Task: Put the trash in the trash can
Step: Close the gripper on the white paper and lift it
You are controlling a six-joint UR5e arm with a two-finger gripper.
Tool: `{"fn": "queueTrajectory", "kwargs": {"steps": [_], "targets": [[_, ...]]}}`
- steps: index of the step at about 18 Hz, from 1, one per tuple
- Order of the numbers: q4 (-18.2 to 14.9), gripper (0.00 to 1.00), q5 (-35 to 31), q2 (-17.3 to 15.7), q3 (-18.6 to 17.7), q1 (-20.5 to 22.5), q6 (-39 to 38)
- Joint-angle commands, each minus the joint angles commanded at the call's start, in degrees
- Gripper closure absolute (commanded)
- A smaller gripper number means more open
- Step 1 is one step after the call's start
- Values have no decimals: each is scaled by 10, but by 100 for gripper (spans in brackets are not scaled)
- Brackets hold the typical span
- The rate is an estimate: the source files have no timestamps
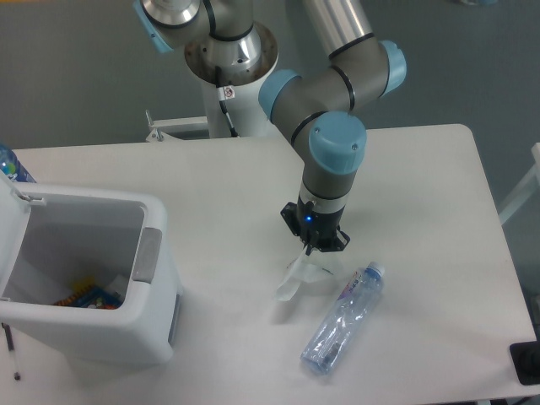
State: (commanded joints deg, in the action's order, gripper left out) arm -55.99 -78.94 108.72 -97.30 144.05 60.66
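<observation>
My gripper points down over the middle of the table and is shut on a small crumpled clear plastic wrapper, which hangs below the fingers just above the tabletop. A clear crinkled water bottle with a bluish label lies on the table to the lower right of the gripper, cap end pointing up-right. The white trash can stands at the left with its lid open; some coloured items lie at its bottom.
The grey handle panel of the can faces the gripper. A blue-capped bottle peeks in at the far left edge behind the can. A dark object sits at the table's lower right corner.
</observation>
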Motion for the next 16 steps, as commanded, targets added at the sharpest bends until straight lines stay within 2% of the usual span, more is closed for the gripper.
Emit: {"fn": "queueTrajectory", "kwargs": {"steps": [7,13,16], "targets": [[0,100,160,-1,72,4,-135],[0,100,207,-1,130,-4,-221],[1,100,236,-20,135,-11,-261]]}}
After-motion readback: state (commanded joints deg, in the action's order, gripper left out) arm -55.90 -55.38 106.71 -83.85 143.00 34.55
